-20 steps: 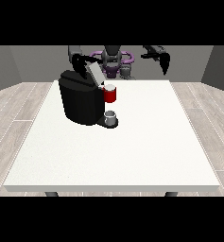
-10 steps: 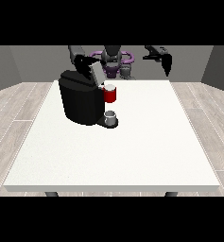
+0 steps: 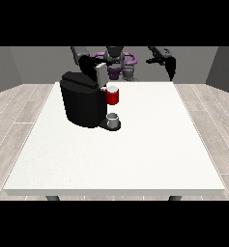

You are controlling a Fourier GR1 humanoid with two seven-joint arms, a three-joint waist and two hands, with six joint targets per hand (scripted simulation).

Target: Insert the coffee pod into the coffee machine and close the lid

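Fingers (image 3: 97, 73) at view's left on lid (image 3: 101, 75), above coffee machine (image 3: 83, 99).

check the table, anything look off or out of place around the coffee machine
Nothing looks spilled, tipped or damaged. The black coffee machine stands upright on the white table, its grey lid still raised, with a red part at its front and a small grey cup upright beneath.

Coffee pod unseen; hand (image 3: 93, 66) fingers indistinct.
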